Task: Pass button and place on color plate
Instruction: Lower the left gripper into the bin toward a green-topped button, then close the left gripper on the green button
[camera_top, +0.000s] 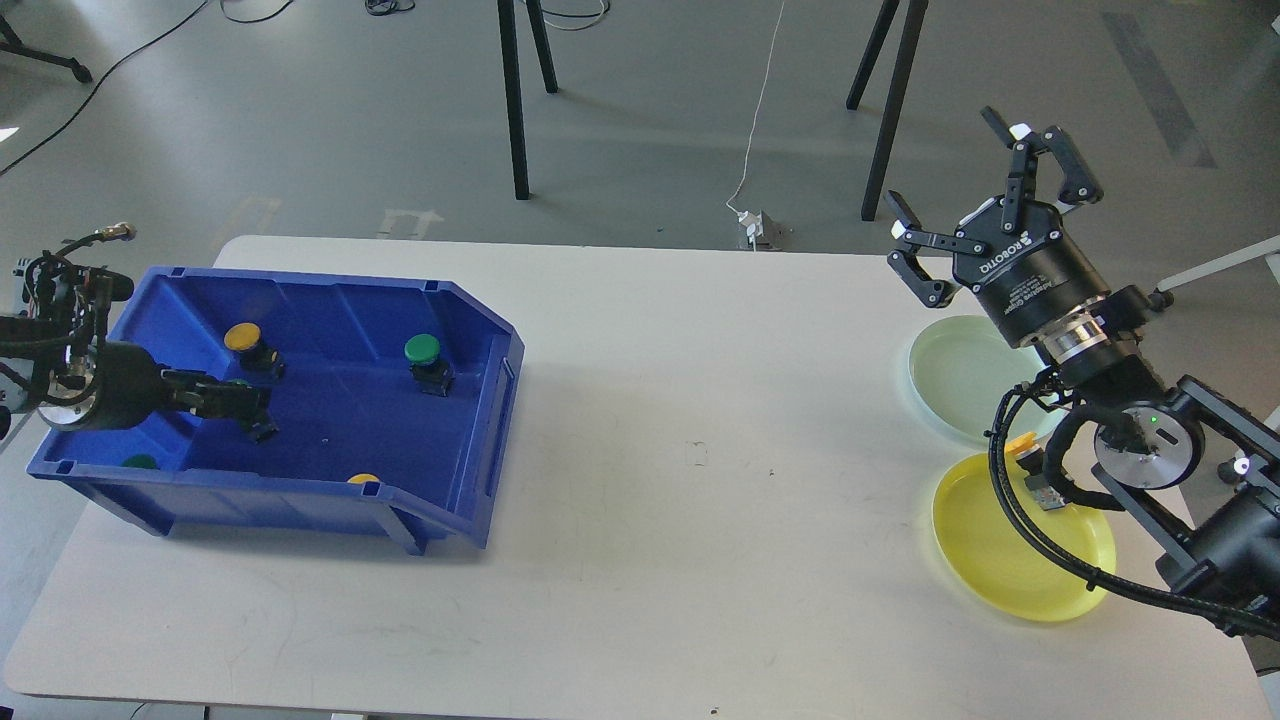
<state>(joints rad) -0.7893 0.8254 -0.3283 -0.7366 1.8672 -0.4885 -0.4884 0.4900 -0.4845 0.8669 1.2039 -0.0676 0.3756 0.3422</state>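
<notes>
Your left end effector (245, 403) reaches into the blue bin (470, 420), fingers closed around a green button (238, 385). Your right end effector (985, 200) hangs spread wide above the green plate (950, 375), well apart from it.

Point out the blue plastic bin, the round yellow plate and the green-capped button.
blue plastic bin (470, 330), head view, right rim
round yellow plate (985, 555), head view, bare inner surface
green-capped button (422, 349), head view, cap top
</notes>
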